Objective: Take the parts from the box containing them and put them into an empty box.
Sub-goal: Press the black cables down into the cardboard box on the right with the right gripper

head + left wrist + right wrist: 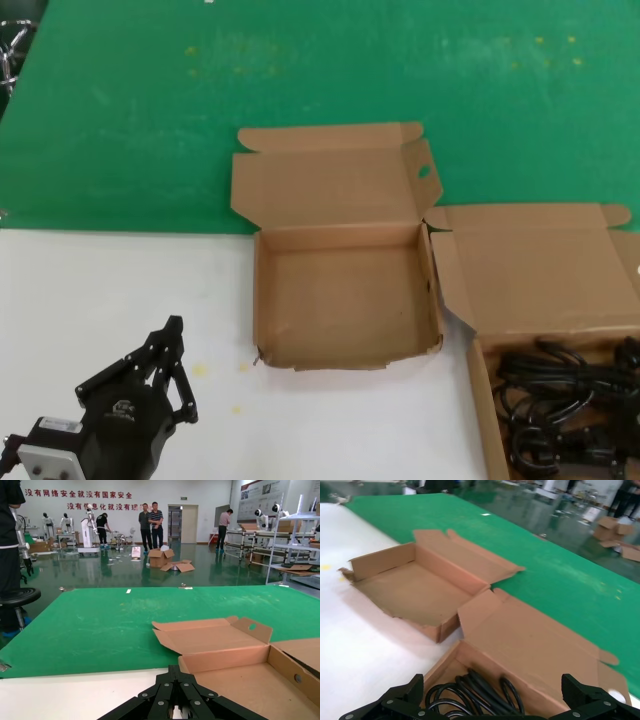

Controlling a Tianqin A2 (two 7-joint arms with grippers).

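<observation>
— While both cartons are sitting open on the white table, what are you seeing?

— I'm looking at two shallow brown cardboard boxes, matte and creased. The empty box is lying squarish at the centre, its lid folded back over the green mat, one side flap punched with an oval hole and a front corner torn ragged. Just beside it on my right, the box containing them is showing a wide, plain lid.

— And the parts?

— They're lying inside that right-hand box: thin, glossy black cords in loose loops. I can't separate the bundles to count them.

— Your claws?

— My right gripper is hanging above the cords, fingers spread wide. My left gripper is resting low over the table, fingers pressed together.
</observation>
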